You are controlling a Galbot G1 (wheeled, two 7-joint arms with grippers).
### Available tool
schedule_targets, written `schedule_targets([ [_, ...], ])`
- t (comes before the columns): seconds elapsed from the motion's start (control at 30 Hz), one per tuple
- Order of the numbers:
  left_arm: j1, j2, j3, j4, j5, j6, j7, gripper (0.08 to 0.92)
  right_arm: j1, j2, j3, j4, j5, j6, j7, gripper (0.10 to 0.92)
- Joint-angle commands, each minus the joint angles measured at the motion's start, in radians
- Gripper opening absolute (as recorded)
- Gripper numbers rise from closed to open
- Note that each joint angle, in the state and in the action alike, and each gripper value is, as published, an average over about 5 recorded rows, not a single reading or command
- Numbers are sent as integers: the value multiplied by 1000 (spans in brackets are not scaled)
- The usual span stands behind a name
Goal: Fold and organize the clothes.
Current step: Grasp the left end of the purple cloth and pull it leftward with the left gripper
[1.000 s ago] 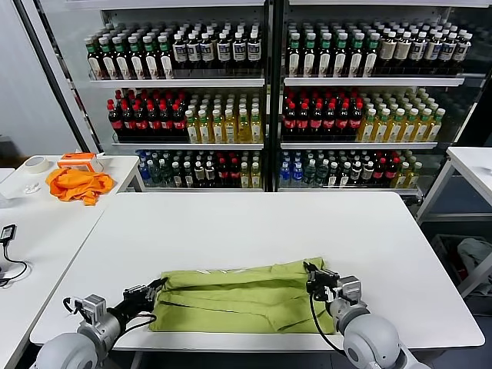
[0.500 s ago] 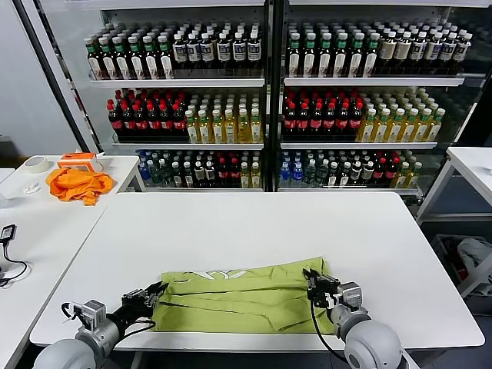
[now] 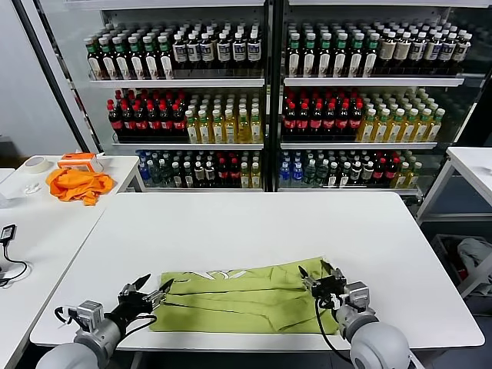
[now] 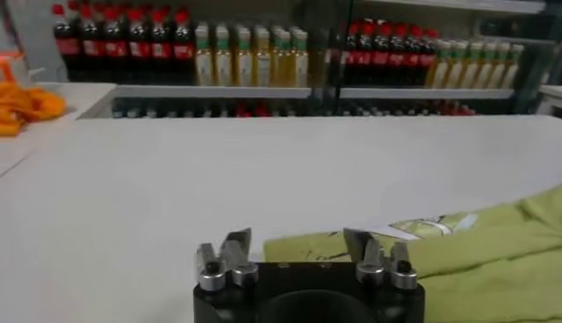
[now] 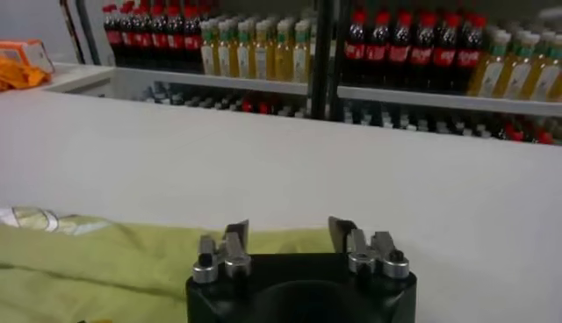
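Hovering with both jaws spread and empty: left gripper [image 3: 148, 290] sits at the T-shirt [image 3: 242, 298]'s left end, right gripper [image 3: 317, 277] at its right end. The shirt lies folded in a flat band near the counter [image 3: 254, 223]'s front edge, probably for another fold. Plenty of bare counter beyond.

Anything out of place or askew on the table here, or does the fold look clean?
Mostly tidy. The lime-green T-shirt lies folded into a band near the table's front edge, its upper layer rumpled and skewed. The left gripper and right gripper stand open at its ends. Nothing spilled or damaged.
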Motion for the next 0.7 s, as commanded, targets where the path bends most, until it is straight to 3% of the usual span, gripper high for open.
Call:
schedule_targets([
  [0.03,-15,-41,107,-48,-28,18,-281,735,3,-2,42,30,-16,-4,3,769],
  [0.13,-17,-47,129,-49,-26,16,-301,802,-2,-6,45,28,-20,-3,2,813],
  [0.23,-27,-57,147,-42,-21,12,-308,819,0,-4,45,21,-22,-3,4,821],
  [0.7,-83,-74,196,24,-15,-19,-369,822,-4,1,63,-3,-49,1,-7,823],
])
